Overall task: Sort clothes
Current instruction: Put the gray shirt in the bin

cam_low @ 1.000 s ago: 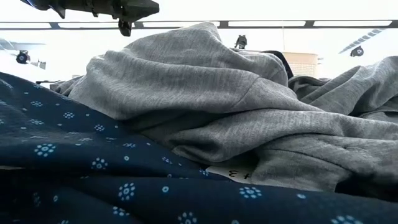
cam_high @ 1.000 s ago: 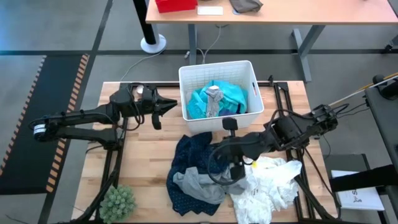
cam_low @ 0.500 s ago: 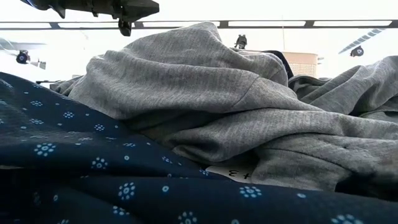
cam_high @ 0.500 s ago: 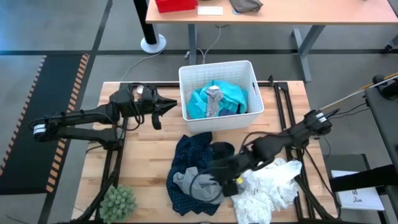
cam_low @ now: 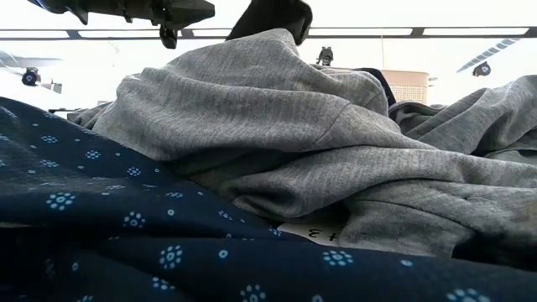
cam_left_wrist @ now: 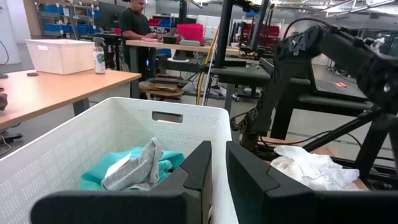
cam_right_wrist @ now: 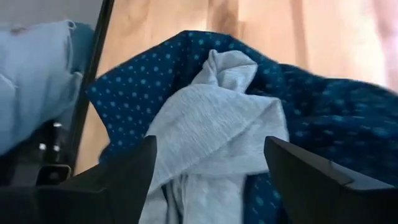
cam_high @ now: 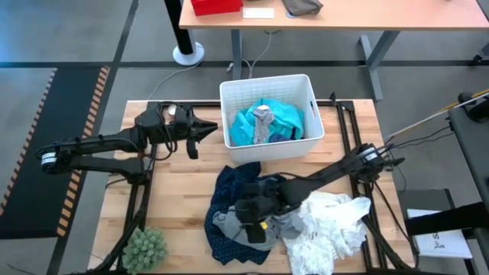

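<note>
In the high view, the right pincer (cam_high: 254, 221) sits low in the centre of the frame, spread wide directly over the grey garment (cam_high: 238, 227) and gripping nothing. The grey garment lies crumpled on the navy patterned garment (cam_high: 229, 195). Just right of both is the white garment (cam_high: 330, 229), on the wooden surface (cam_high: 183, 183). At upper centre, the white bin (cam_high: 269, 88) holds the teal garment (cam_high: 284, 118). The left pincer (cam_high: 205, 127) waits at the bin's left side, narrowly parted and empty.
</note>
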{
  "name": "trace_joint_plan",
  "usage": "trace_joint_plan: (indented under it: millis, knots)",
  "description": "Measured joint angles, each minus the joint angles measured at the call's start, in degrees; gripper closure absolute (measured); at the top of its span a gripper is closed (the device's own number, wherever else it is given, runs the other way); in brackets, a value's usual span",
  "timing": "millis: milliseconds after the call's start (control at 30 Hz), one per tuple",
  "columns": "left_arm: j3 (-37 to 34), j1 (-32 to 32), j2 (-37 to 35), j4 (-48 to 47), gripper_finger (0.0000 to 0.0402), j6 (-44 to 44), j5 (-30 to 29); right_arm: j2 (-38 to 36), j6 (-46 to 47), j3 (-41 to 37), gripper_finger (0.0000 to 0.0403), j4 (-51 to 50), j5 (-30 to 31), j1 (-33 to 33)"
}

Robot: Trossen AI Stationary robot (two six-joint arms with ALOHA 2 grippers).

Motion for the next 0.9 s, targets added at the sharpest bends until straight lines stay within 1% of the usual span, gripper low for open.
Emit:
trace_joint_plan:
  millis: [200, 400, 500, 667, 733, 800, 900]
  knots:
    - [0.00, 0.00, 0.00, -0.03, 0.0365, 0.04, 0.00, 4.87, 2.69, 1.51, 0.0092, 0.45, -6.66, -1.60]
    - [0.00, 0.00, 0.00, -0.04, 0.0365, 0.20, -0.26, 7.73, 2.29, 3.09, 0.0090, 1.94, -12.03, -3.13]
    - [0.00, 0.00, 0.00, -0.05, 0.0365, 0.21, -0.28, 9.57, 2.31, 3.08, 0.0097, 2.92, -13.69, -3.92]
    - [0.00, 0.00, 0.00, -0.08, 0.0365, 0.51, -0.28, 11.93, 2.74, 3.08, 0.0120, 4.43, -18.65, -5.25]
    - [0.00, 0.00, 0.00, -0.06, 0.0365, 1.01, -0.31, 12.16, 2.49, 3.08, 0.0134, 4.62, -19.17, -5.55]
    - [0.00, 0.00, 0.00, -0.05, 0.0365, 1.34, -0.35, 12.15, 2.20, 3.09, 0.0157, 4.82, -19.10, -5.64]
    - [0.00, 0.07, 0.00, -0.03, 0.0365, 1.51, -0.40, 12.14, 0.71, 3.08, 0.0216, 4.88, -17.96, -5.64]
